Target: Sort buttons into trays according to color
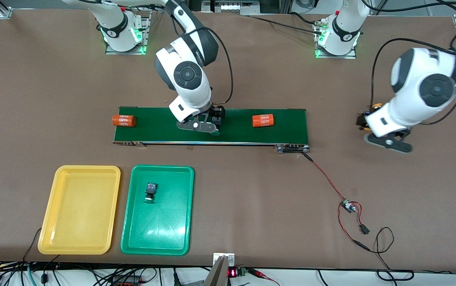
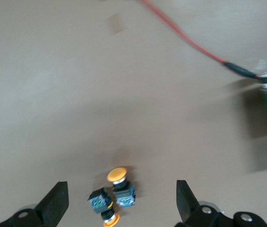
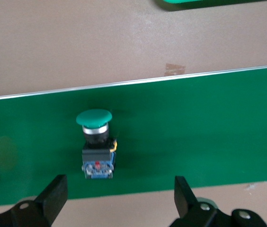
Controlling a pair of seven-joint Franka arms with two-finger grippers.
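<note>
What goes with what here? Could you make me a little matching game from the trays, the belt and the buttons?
Things:
1. yellow tray
2. green tray
3. dark green belt
4. bare table by the left gripper

Holds:
A. two yellow-capped buttons
B. nothing
C. one button
D. a green-capped button and two orange cylinders

Pairs: 1-B, 2-C, 3-D, 4-A

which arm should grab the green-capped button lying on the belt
Right. Its open end effector hangs directly over the green-capped push button on the long dark green belt. The left end effector is over two yellow-capped buttons off the belt's end.
</note>
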